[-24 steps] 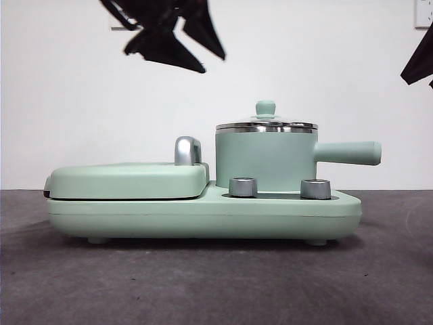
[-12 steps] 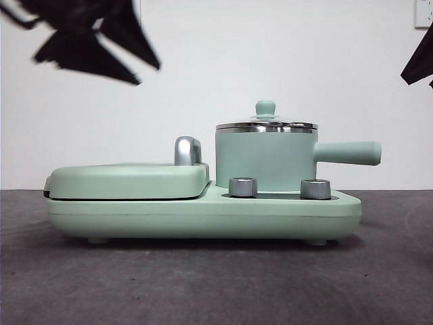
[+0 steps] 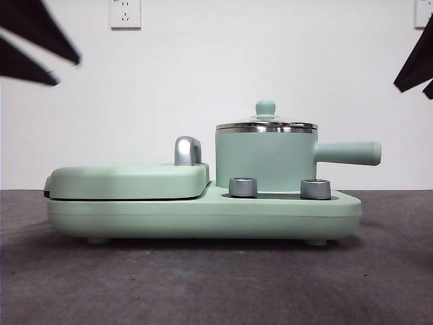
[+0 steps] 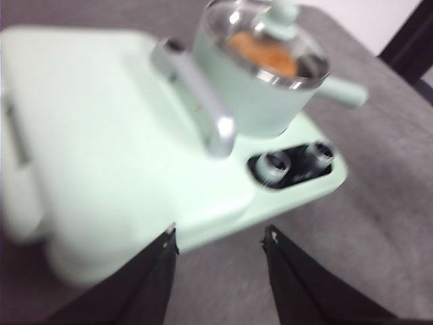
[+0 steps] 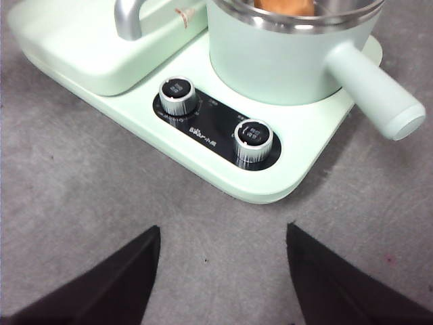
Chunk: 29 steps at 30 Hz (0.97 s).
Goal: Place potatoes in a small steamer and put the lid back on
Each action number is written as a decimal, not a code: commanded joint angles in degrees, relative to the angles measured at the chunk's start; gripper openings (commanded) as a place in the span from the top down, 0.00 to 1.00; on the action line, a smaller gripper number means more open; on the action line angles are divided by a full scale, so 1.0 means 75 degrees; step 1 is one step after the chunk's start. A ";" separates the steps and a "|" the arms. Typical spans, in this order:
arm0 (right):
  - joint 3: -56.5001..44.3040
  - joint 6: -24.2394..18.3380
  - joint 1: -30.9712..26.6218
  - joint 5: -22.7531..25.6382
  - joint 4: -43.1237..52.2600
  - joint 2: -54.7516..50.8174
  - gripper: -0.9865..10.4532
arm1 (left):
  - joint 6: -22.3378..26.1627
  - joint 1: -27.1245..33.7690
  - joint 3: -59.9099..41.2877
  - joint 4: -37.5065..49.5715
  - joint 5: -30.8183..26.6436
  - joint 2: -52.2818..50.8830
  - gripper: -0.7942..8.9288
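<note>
**Lid seated on steamer, potato inside, both tools clear**

Front view: small steamer [image 3: 265, 161] upright on the right half of a mint-green cooker base [image 3: 203, 215], long handle pointing right. Glass lid [image 3: 266, 124] level on the steel rim, green knob on top. Closed griddle plate [image 3: 128, 181] on the left half, with a chrome handle [image 3: 187, 150] between plate and pot. Two silver dials [image 3: 243, 187] at the base's front edge below the pot. Base on the dark grey bench [image 3: 203, 284]. Black arm tips only at the top corners, well apart from the cooker. Wall socket [image 3: 125, 13] high on the white wall.

Left wrist view, blurred: left tool [image 4: 220, 237] above the bench just beside the base's edge, jaws apart, nothing between them. Orange-brown potato [image 4: 262, 54] visible through the lid, inside the steamer.

Right wrist view: right tool [image 5: 223, 233] over bare bench in front of the dials, jaws spread wide, holding nothing. Steamer partly cut off at the picture's edge, a strip of potato showing inside the rim.
</note>
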 commanded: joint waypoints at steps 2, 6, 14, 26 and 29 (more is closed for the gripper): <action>0.0035 0.0058 0.0041 -0.0003 0.0108 0.0195 0.66 | -0.0117 0.0017 -0.0003 -0.0688 -0.0481 -0.0452 0.71; 0.0038 0.0055 0.0041 0.0003 0.0105 0.0210 0.67 | -0.0114 0.0017 -0.0003 -0.1218 -0.0577 -0.0816 0.72; 0.0047 0.0015 0.0044 -0.0017 0.0274 0.0154 0.89 | 0.0079 0.0017 0.0000 -0.1250 -0.0586 -0.1233 0.91; 0.0047 0.0015 0.0041 -0.0015 0.0402 0.0154 0.89 | 0.0863 0.0044 -0.0038 -0.1294 -0.0673 -0.1617 0.91; 0.0047 0.0015 0.0041 -0.0015 0.0402 0.0157 0.89 | 0.1871 0.0443 -0.0554 -0.0927 -0.0685 -0.2337 0.91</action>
